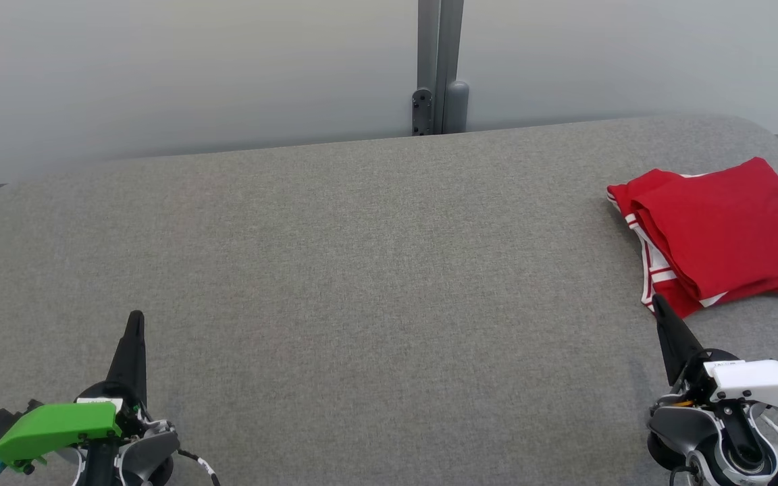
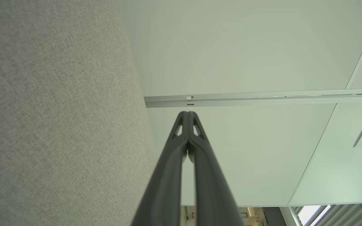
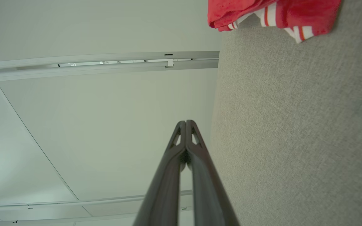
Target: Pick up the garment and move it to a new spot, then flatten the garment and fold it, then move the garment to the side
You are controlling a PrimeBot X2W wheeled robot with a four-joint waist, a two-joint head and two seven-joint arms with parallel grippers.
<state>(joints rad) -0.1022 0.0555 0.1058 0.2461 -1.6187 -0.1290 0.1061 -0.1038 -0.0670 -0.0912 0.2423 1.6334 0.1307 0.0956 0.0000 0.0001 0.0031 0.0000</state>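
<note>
As far as I can judge, the job is all but finished. The red garment (image 1: 727,229) lies as a compact folded stack ahead of my right gripper (image 1: 657,304) and a little to its outer side. In the head view its nearest corner lines up with the fingertips, but the right wrist view shows bare table between them. It sits far out toward the edge of the grey padded table (image 1: 362,270), so pickup, flattening, folding and the move aside all read as done. I see no step left to do.

My right gripper has its two long dark fingers pressed together with nothing between them. My left gripper (image 1: 136,318) is the same, tips together and empty, and the garment is well apart from it, far across toward the other arm.

The garment looks like soft knit cloth, a flat, roughly square bundle. Several layers show on the side nearest the right gripper, where white-and-red striped trim peeks out. Its top face is smooth with a few shallow creases. The table cover is a coarse matte weave with rounded far corners. Beyond both grippers stands a pale frosted partition (image 1: 193,74), split by a grey metal post (image 1: 439,67).
</note>
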